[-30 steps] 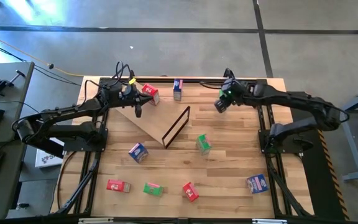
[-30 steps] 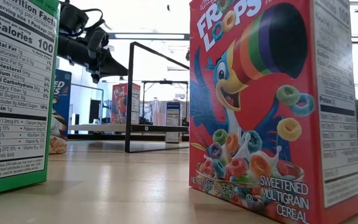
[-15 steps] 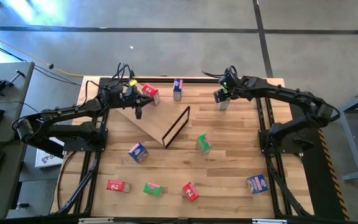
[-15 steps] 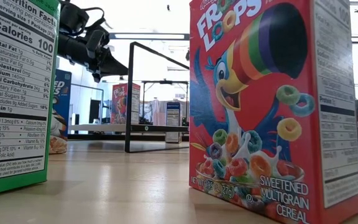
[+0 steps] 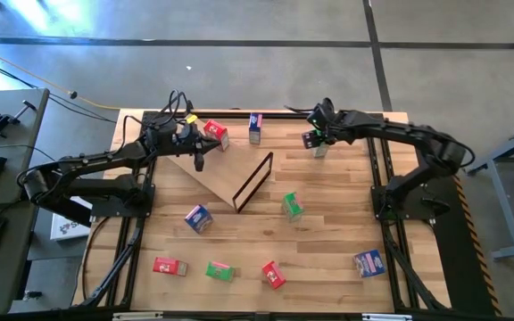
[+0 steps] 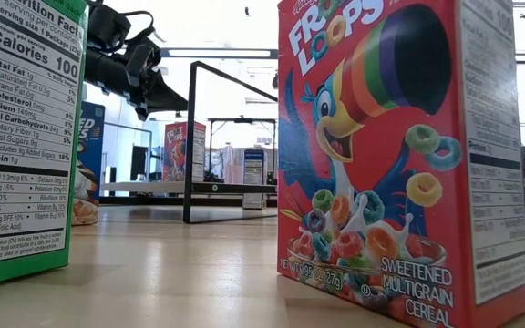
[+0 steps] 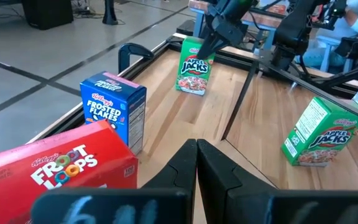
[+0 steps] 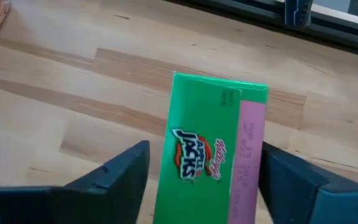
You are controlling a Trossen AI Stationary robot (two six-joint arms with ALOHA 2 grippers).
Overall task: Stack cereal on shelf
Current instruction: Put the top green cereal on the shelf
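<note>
The shelf is a tan panel (image 5: 211,175) lying on the table, with its dark frame (image 5: 253,180) at the end toward the table's right. A red cereal box (image 5: 215,134) and a blue one (image 5: 255,127) stand near the far edge. A green Apple Jacks box (image 8: 211,147) stands upright on the table at the far right. My right gripper (image 8: 204,180) is open above it, one finger on either side, with gaps showing. It also shows in the high view (image 5: 315,140). My left gripper (image 7: 196,163) is shut and empty, held above the shelf panel beside the red box (image 7: 61,177).
More boxes lie about the table: blue (image 5: 197,217), green (image 5: 292,206), red (image 5: 169,266), green (image 5: 219,270), red (image 5: 273,274) and blue (image 5: 369,262). The last red box (image 6: 399,155) and a green one (image 6: 21,137) fill the low view.
My right gripper has moved a little toward the table's far edge and left, and now stands over the green box at the far right. The boxes and the shelf have stayed where they were.
</note>
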